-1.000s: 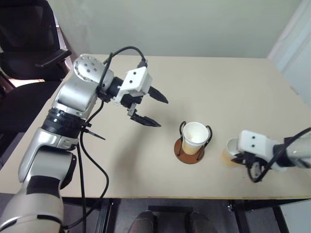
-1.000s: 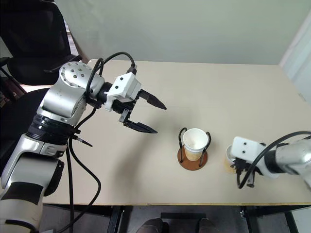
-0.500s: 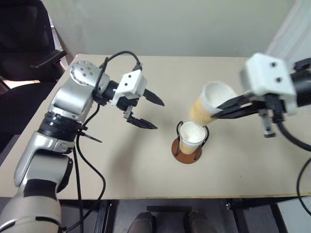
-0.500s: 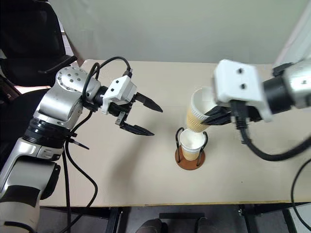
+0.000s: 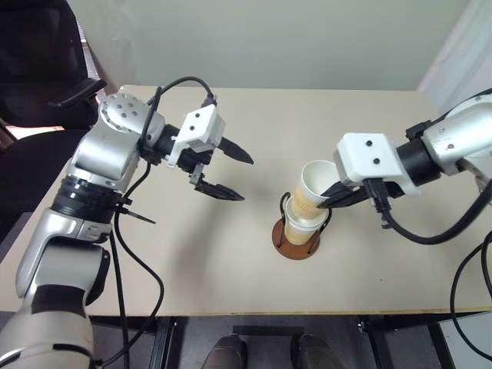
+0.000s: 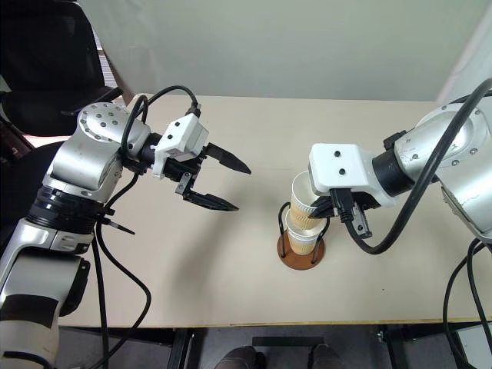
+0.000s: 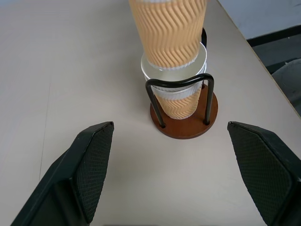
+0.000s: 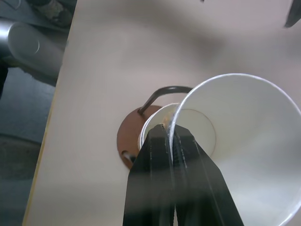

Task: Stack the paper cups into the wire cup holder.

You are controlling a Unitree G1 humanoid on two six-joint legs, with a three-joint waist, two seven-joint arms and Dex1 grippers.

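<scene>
One beige table [image 5: 369, 261], pale wall [image 5: 269, 38].

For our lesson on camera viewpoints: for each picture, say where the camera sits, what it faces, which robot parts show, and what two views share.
Head stereo pair: above, looking down on the beige table; shows left gripper and right gripper.
Left wrist: behind its open black fingers, facing the black-wire, brown-based cup holder.
Right wrist: above, behind fingers shut on the tan ribbed paper cup.
Shared: both wrist views show that held cup over the cup seated in the holder.
</scene>
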